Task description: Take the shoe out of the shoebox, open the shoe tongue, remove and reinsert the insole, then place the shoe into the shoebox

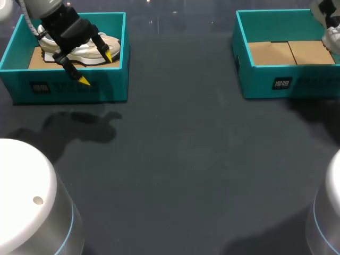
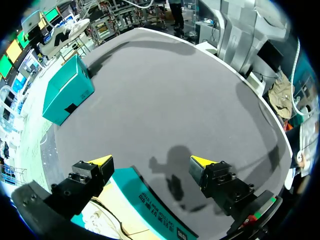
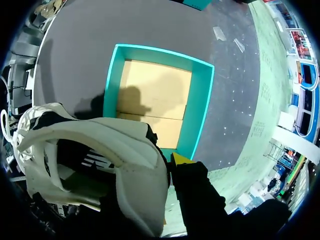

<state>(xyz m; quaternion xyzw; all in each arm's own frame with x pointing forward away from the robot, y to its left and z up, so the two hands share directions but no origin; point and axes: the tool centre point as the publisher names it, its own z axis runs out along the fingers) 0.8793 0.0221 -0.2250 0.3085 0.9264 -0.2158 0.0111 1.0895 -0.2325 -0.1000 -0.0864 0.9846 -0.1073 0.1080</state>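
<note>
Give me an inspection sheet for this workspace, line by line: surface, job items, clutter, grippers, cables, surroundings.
Surface: dark grey table, no damage seen.
Job's things: left shoebox holds the white boxed shoe; right shoebox shows only its cardboard floor; lifted shoe hangs above it.
Clutter: nothing seen.
Grippers: left gripper open, straddling the left shoebox's front wall; right gripper holds the lifted shoe, one fingertip hidden.
Cables: a light ribbed one along the left arm, white ones beyond the table edge.
Surroundings: nothing seen reaching over the table.
</note>
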